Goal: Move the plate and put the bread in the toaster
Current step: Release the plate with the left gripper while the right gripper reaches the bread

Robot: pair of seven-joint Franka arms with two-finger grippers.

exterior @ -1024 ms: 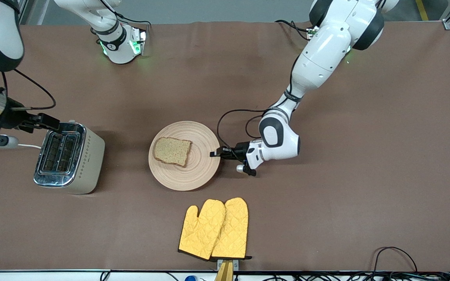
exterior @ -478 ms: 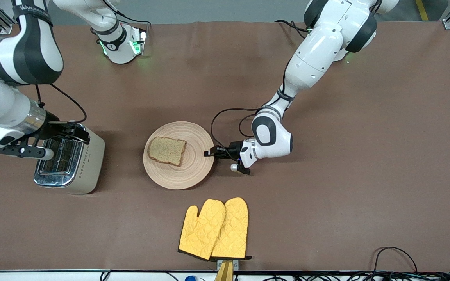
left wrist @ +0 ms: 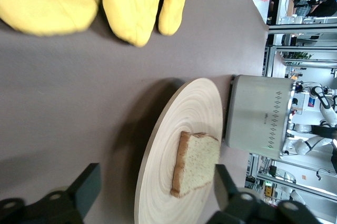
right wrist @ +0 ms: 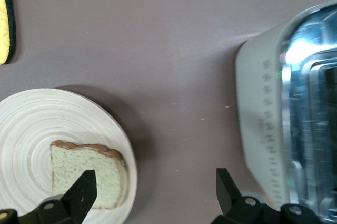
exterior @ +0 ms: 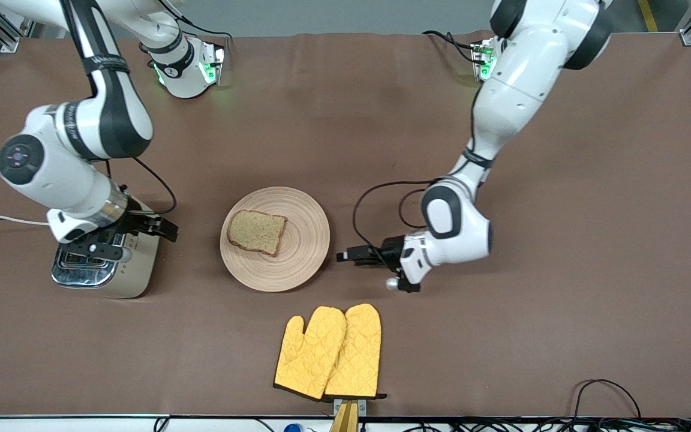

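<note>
Two hands, both empty. The bread (exterior: 257, 232) lies flat on the plate (exterior: 303, 255), mid desk. The plate sits between the toaster (exterior: 135, 273) and the left hand (exterior: 345, 255).

Left hand is low, just beside the plate rim on the left arm's end, not touching it. Fingers are spread wide w/ nothing in them; in the left wrist view the bread (left wrist: 197, 163) shows right between the two fingers (left wrist: 87, 190).

Right hand (exterior: 162, 229) is over the toaster's edge, the side facing the plate. Its fingers (right wrist: 81, 192) are wide open too, holding nothing.

The bit that matters, I think: the bread lies toward the toaster side of the plate, so it's about as close to the right hand as to the left. The right hand also sits next to the slots, so it looks like the better one for the pick. The bread's crust top points toward the toaster end. The toaster's slots run nearer-to-farther from the front camera, so the slice may need a turn and must go in on edge.

Yellow oven mitts (exterior: 329, 353) lie nearer the front camera than the plate, well apart from it.
</note>
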